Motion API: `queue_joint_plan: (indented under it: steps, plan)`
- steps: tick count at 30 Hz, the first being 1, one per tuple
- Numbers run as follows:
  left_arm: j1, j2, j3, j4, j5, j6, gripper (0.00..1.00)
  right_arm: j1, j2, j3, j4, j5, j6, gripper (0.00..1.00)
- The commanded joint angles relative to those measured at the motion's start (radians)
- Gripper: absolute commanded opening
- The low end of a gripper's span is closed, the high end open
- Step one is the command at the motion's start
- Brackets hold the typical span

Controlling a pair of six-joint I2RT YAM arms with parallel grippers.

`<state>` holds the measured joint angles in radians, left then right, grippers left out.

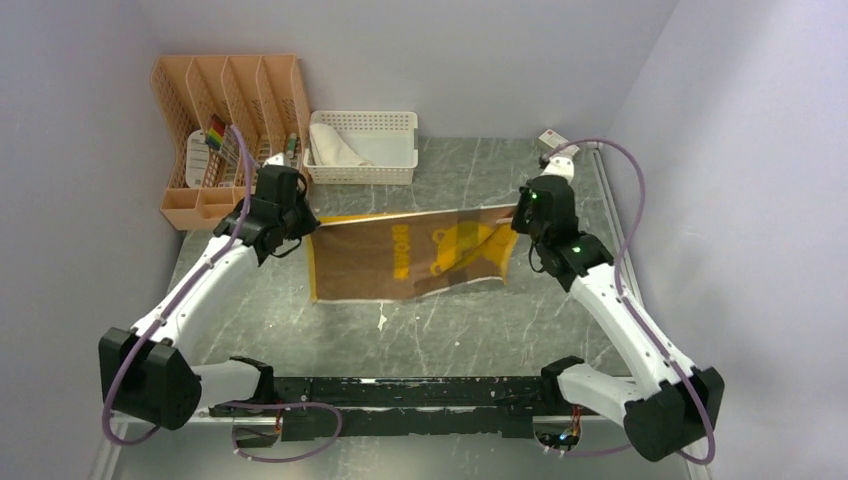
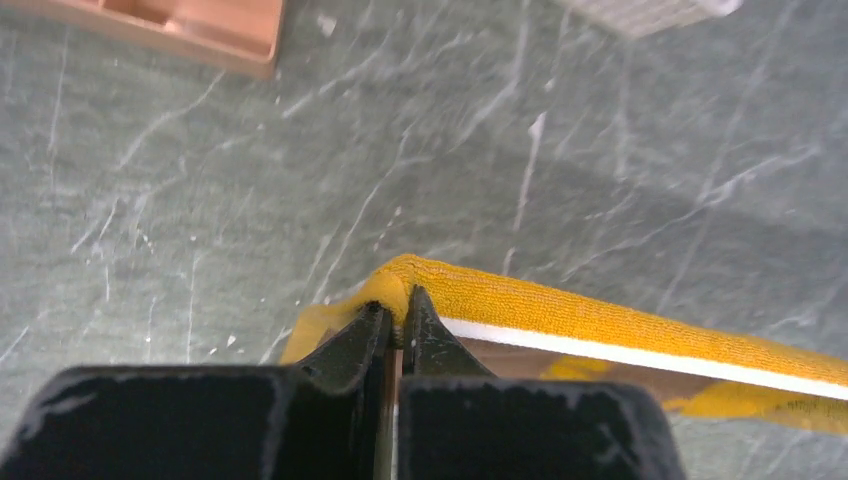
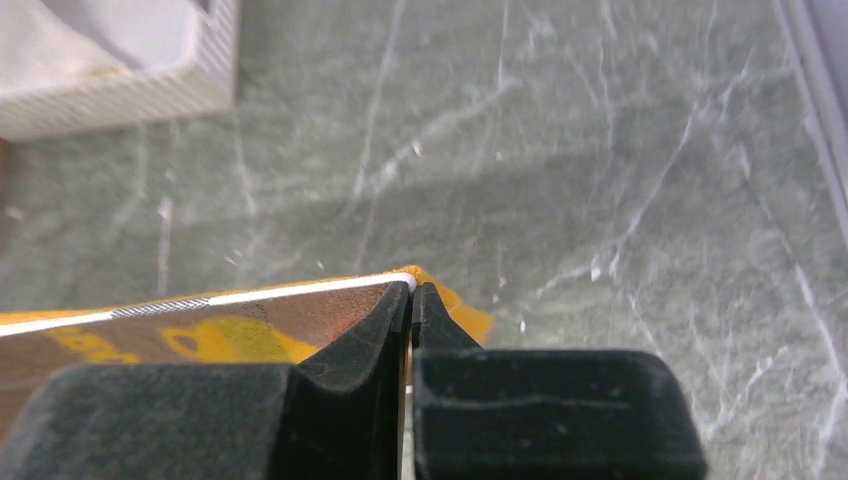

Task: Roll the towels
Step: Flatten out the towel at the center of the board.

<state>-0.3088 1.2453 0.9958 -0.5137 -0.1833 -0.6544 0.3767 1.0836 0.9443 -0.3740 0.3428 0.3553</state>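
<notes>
Back left I see a peach lattice organizer [image 1: 173,100] with a few small items in its front slots. Right of it is a white lattice basket [image 1: 365,172] with the white towel [image 1: 335,148] crumpled inside. The table [image 1: 450,330] is grey-green marble-look, with pale walls [image 1: 400,50] around it. The yellow towel [image 1: 410,255] has brown patches and a white edge band. It's unrolled mid-table, far edge stretched between the tools. Left tool [image 2: 397,305] is pinched on the left corner, right tool [image 3: 413,295] clamped on the right corner.
</notes>
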Motion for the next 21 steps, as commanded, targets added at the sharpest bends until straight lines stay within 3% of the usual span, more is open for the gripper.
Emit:
queue_joint_plan:
  steps: [1, 7, 14, 21]
  plan:
    - [0.017, -0.108, 0.048, -0.028, -0.072, 0.006, 0.07, -0.02, -0.137, 0.1, -0.026, 0.014, -0.027, 0.0]
    - [0.017, -0.429, -0.016, -0.207, -0.142, -0.063, 0.07, -0.02, -0.42, 0.063, -0.193, -0.035, 0.008, 0.0]
    - [0.017, -0.721, -0.078, -0.424, -0.065, -0.149, 0.07, -0.021, -0.677, -0.019, -0.283, -0.208, 0.061, 0.0]
    - [0.017, -0.725, -0.098, -0.445, -0.036, -0.149, 0.07, -0.021, -0.686, -0.006, -0.328, -0.225, 0.054, 0.0]
